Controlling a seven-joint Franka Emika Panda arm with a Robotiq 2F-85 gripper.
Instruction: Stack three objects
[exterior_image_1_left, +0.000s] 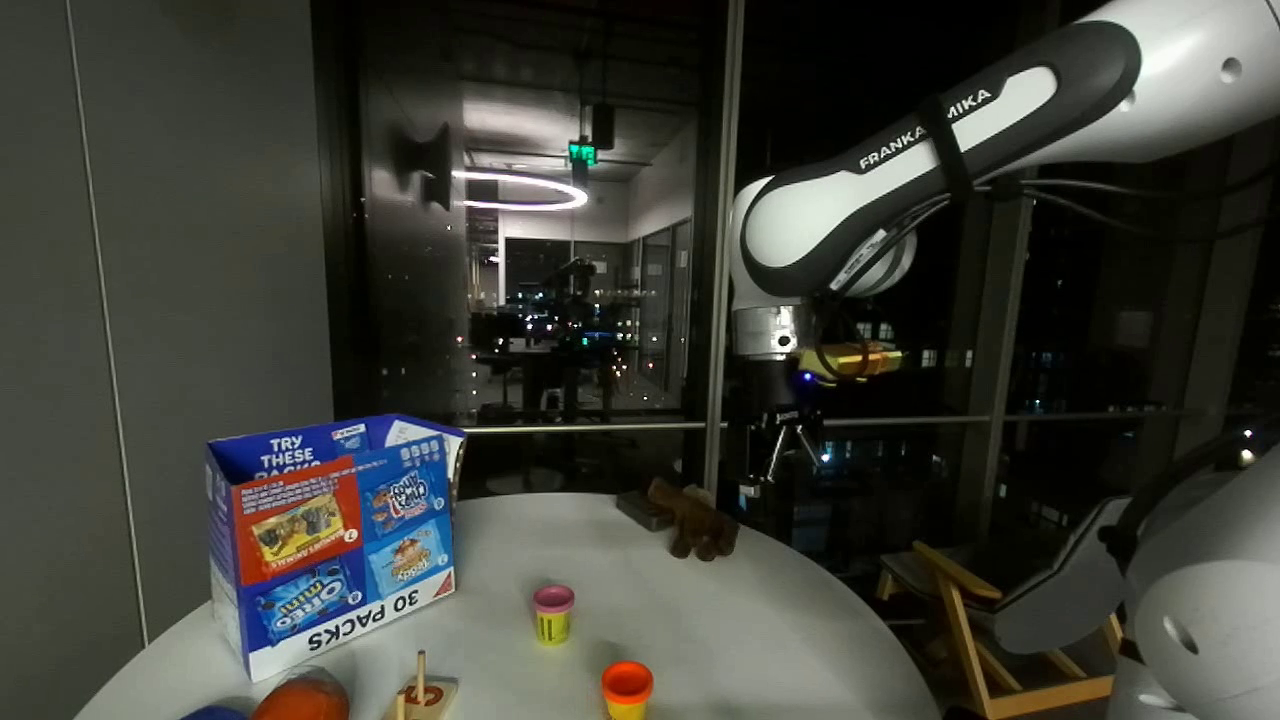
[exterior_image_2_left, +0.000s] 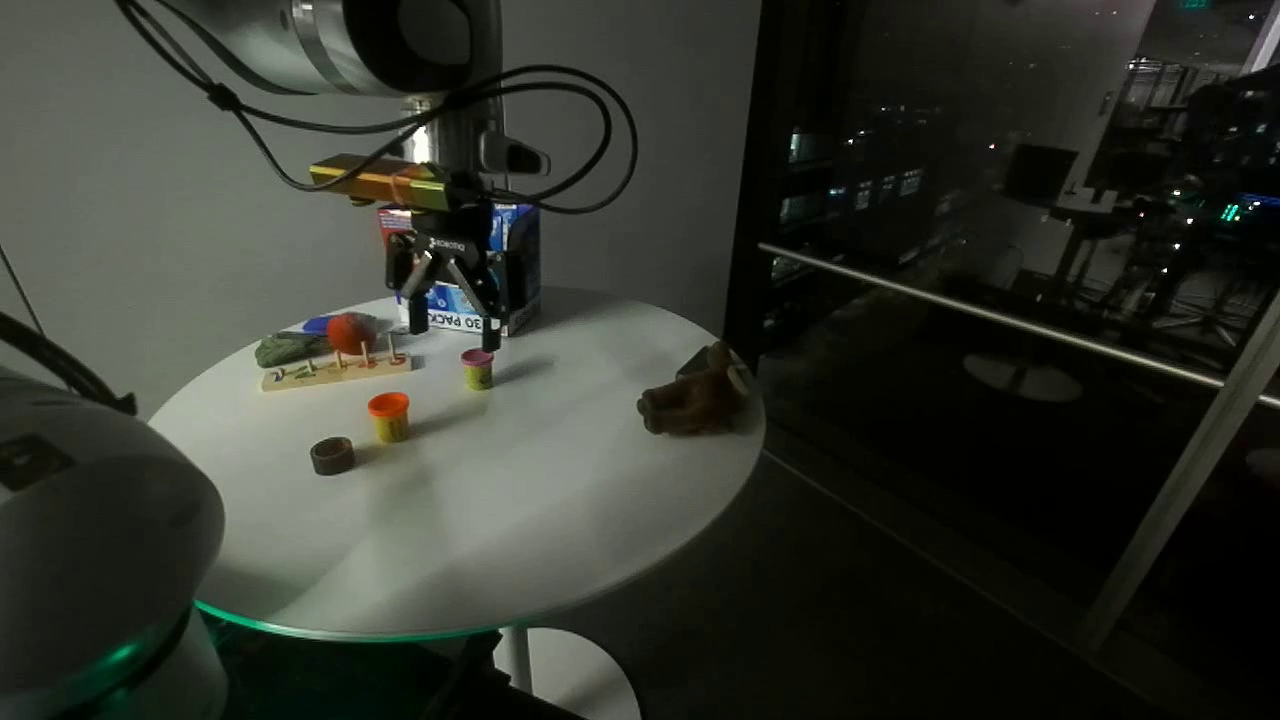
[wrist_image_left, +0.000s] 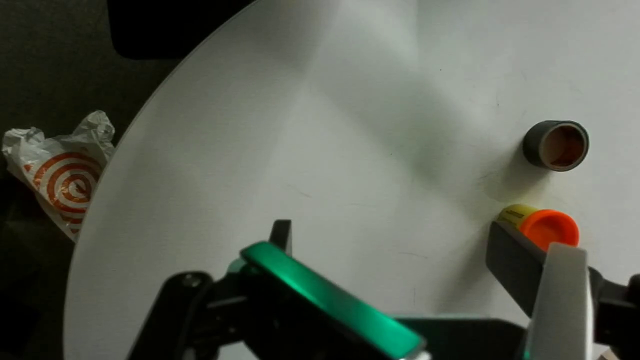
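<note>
In an exterior view the gripper (exterior_image_2_left: 455, 328) hangs above the round white table (exterior_image_2_left: 540, 500), its fingers (exterior_image_2_left: 418, 316) spread well apart and holding nothing; in the wrist view, bare tabletop shows between them. The three small pieces stand separately on the table: nearest, toward the left, the dark brown ring-like piece (exterior_image_2_left: 332, 462); just beyond it and to its right, the orange-lidded tub (exterior_image_2_left: 391, 421); farther off and more to the right, the pink-lidded tub (exterior_image_2_left: 479, 374), both tubs upright. In the wrist view a finger partly hides the orange-lidded tub. At the far left lies a wooden strip (exterior_image_2_left: 335, 373) with pegs, an orange-red ball-like thing (exterior_image_2_left: 350, 334) just behind it. The blue carton (exterior_image_2_left: 525, 270) stands at the far side, and a brown soft-looking toy (exterior_image_2_left: 695, 402) lies near the right edge. In the wrist view a white bag (wrist_image_left: 67, 182) with red rings shows at left, beyond the table's edge.
</note>
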